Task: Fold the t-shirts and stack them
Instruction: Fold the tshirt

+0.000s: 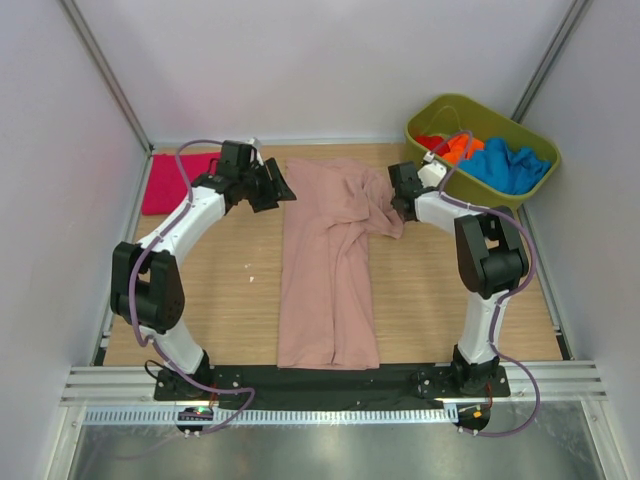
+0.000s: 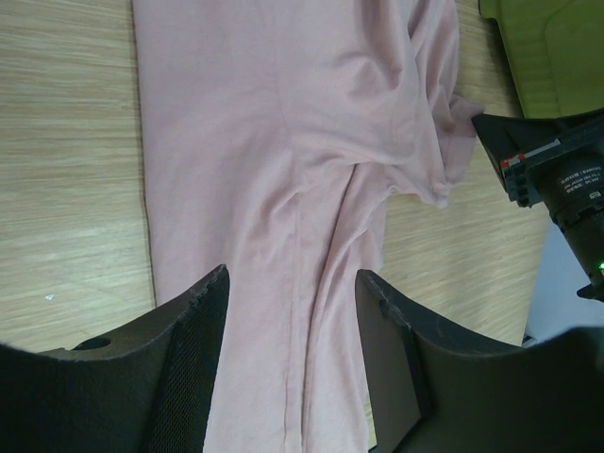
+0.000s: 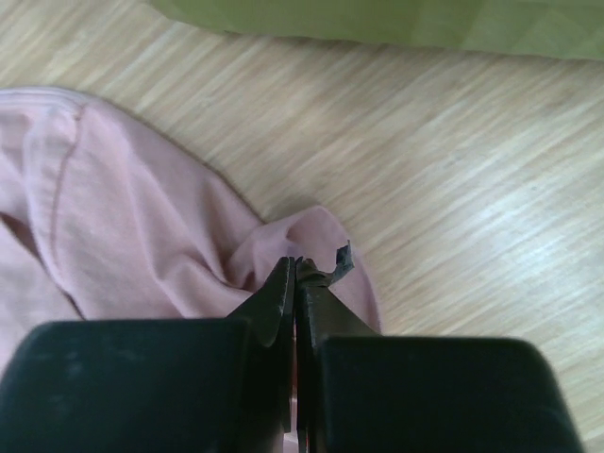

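The pink t-shirt (image 1: 330, 270) is laid lengthwise mid-surface (image 1: 230, 300), its rumpled sleeve at two o'clock pinched between the right fingers (image 3: 274, 302), seemingly so it can be folded inward, while the left fingers (image 2: 198, 321) are held spread, empty, near the ten o'clock shoulder.

- Dusty-pink cloth t-shirt (image 1: 328, 280): plain.
- Magenta cloth t-shirt (image 1: 165, 182): plain.
- Olive-green plastic tub (image 1: 452, 104): plain.
- Blue cloth t-shirt (image 1: 510, 165), orange cloth t-shirt (image 1: 465, 150), red cloth t-shirt (image 1: 430, 143): solid.
- Light wooden table (image 1: 220, 300): streaked grain.
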`<state>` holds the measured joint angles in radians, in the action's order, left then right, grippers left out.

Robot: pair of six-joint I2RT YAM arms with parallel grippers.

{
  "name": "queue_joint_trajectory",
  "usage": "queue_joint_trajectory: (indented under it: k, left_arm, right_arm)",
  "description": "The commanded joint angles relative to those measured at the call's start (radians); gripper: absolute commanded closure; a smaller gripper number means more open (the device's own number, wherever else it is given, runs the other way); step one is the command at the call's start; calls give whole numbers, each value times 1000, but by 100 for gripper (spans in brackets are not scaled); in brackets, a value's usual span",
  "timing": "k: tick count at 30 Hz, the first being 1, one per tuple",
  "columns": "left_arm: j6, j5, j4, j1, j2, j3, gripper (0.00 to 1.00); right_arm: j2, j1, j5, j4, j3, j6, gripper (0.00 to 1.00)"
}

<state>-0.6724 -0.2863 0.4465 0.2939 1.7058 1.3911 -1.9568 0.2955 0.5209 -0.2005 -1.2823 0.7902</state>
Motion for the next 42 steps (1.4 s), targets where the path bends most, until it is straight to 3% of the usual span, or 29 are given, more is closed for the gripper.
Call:
queue_joint_trajectory:
  k: [1, 13, 23, 26, 27, 29, 30, 32, 33, 35, 42]
  left_arm:
    - [-3, -8, -3, -4, -37, 14, 43]
    - [-30, 6, -11, -6, -35, -23, 42]
    - [-55, 45, 4, -4, -28, -40, 42]
    - [-72, 64, 6, -4, -34, -61, 42]
    - [-73, 71, 6, -4, -35, -67, 42]
    - [-78, 79, 6, -4, -35, -73, 42]
    - [-79, 81, 9, -6, -35, -73, 42]
    - [-85, 73, 12, -4, -34, -69, 42]
    - [-88, 73, 12, -4, -32, -69, 42]
    - [-93, 67, 12, -4, -29, -61, 42]
    - [-73, 1, 14, -9, -14, -27, 42]
  right_arm:
    - [76, 20, -8, 122, -31, -43, 99]
    - [-2, 154, -71, 194, -238, -54, 99]
    - [-214, 238, -170, 293, -406, 41, 96]
    - [-251, 249, -222, 322, -413, 83, 87]
    - [-273, 252, -254, 305, -454, 77, 73]
    - [-300, 251, -376, 207, -620, -23, 62]
    - [-309, 252, -392, 43, -673, -73, 50]
    - [-259, 246, -397, -39, -693, -169, 41]
    - [-223, 228, -415, -15, -613, -189, 37]
    - [-111, 200, -473, 33, -467, -233, 34]
    - [-22, 62, -553, -85, -309, -333, 35]
